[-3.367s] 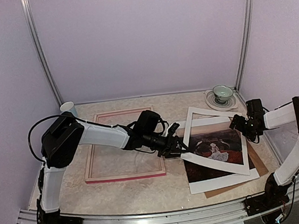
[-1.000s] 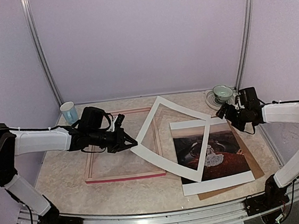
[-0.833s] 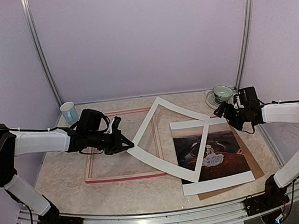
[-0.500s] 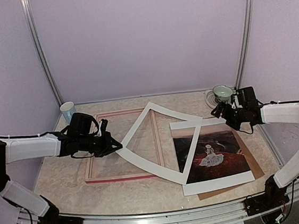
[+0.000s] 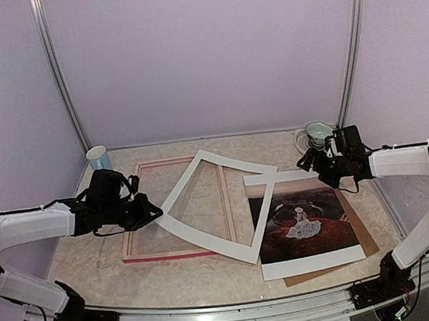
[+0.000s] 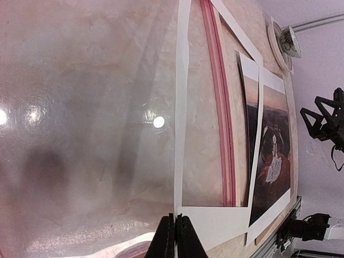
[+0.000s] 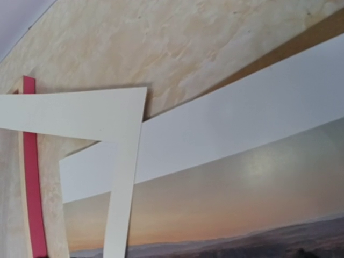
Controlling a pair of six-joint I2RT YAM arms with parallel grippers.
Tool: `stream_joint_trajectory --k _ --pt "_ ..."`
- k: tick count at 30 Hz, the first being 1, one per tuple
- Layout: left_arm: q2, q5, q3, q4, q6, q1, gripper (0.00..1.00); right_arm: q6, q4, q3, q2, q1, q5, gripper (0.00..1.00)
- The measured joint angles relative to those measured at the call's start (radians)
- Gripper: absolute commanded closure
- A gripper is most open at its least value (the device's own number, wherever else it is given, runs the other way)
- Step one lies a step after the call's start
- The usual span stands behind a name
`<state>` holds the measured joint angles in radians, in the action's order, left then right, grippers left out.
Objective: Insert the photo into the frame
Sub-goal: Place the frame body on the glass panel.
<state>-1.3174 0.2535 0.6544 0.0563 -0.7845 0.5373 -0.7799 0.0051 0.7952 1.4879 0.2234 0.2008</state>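
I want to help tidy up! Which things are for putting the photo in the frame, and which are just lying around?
For the job: photo, pink frame, white mat pinched by the left gripper, probably the brown board under the photo.

Just lying about: pale blue cup, back left; green teacup, back right.

Count: 1 photo (image 5: 307,223), 1 frame (image 5: 177,252), 1 white mat (image 5: 207,239), 1 backing board (image 5: 369,233), 1 pale blue cup (image 5: 97,157), 1 green cup (image 5: 319,130), 1 saucer (image 5: 300,141).

We find the white mat (image 5: 204,239) lying across the right half of the frame (image 5: 155,255) and the left edge of the photo (image 5: 314,234); the photo's right side lies uncovered.
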Motion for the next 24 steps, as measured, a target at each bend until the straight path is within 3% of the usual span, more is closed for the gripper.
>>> stream_joint_trajectory --k 24 --pt "0.185 -0.202 -0.151 0.043 -0.169 -0.045 0.97 -0.001 0.009 0.013 0.024 0.02 -0.003 0.01"
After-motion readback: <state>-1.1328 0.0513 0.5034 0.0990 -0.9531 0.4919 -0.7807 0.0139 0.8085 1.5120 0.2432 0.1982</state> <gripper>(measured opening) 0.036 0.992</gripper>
